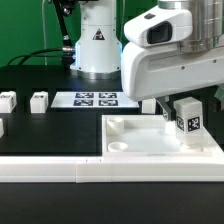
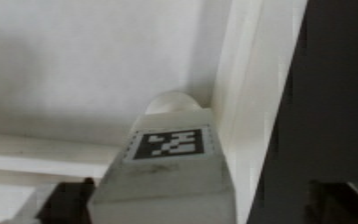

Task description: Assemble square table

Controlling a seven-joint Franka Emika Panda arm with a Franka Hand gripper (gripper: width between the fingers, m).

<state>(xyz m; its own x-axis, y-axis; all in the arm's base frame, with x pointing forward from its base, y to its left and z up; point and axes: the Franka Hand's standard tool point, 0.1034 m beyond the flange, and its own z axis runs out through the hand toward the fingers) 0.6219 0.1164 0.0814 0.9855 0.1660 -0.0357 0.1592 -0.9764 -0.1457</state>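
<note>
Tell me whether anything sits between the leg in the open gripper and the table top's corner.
Nothing visible does. The open gripper is around the leg right at a corner of the square top, no part between them. The loose legs lie apart from it.

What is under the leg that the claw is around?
The table top, near its corner by the raised rim. The leg itself covers its lower end, so contact, or any socket beneath, cannot be seen.
</note>
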